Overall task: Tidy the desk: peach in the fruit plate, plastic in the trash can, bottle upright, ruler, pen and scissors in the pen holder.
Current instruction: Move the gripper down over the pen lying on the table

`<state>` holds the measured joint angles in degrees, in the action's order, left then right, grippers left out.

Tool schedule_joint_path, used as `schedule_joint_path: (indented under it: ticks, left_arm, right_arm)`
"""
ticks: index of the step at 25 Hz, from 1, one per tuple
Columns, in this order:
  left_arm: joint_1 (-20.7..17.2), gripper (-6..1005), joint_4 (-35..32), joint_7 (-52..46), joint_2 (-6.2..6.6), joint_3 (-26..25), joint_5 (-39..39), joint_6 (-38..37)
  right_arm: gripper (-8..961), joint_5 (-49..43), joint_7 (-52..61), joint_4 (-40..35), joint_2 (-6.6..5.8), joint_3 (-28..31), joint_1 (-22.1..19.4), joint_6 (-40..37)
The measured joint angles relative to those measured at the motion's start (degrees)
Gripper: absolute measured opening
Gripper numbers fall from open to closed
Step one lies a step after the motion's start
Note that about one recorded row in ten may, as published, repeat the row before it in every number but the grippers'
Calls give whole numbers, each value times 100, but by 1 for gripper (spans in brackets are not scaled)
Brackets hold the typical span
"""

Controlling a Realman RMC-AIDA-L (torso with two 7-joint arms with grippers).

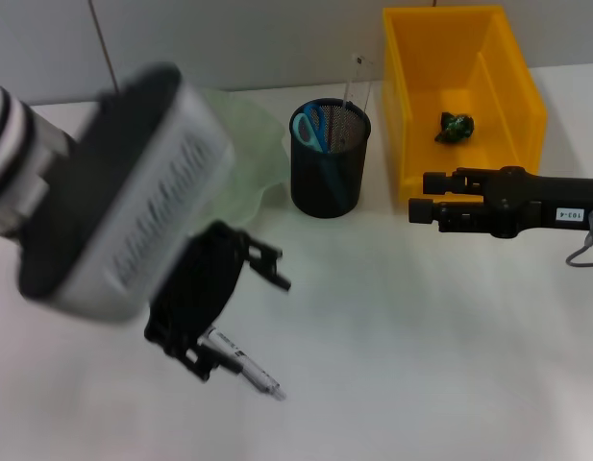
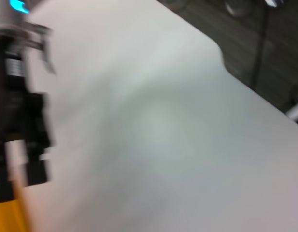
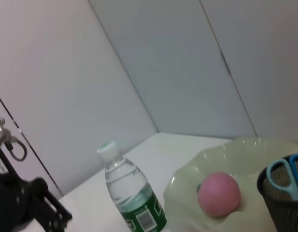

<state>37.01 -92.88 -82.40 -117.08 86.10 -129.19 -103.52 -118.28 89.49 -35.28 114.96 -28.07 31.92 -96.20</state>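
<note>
While my left gripper hangs low over the desk at seven o'clock, fingers apart, the pen lies just beside its lower finger. Farther out, my right gripper sits at three o'clock, fingers close together on nothing. Beyond it, the scissors stand in the pen holder at twelve, the fruit plate left, the trash can right.

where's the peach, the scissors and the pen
peach point(image 3: 219, 194), right wrist view, middle of its pink skin, in the fruit plate
scissors point(image 1: 309, 126), head view, light blue handle loops above the pen holder rim
pen point(image 1: 246, 367), head view, mid-barrel, by the left hand
</note>
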Motion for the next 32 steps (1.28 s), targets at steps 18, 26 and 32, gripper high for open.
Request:
schedule_joint_path:
  ticks: [18,26,32]
  left_arm:
    - [984,833,1207,-28,261,2292,-830,1130]
    - [1571,814,1956,-40,11,2372,-1097,1189]
    - [1874,796,2395,1,-105,2383,-1311,1275]
  right_arm:
    - [750,-222,388,-91,-233,-246,251,135]
    - [750,-516,462,-185,-251,-339,379,237]
    - [750,-599,490,-271,-256,-389,397,238]
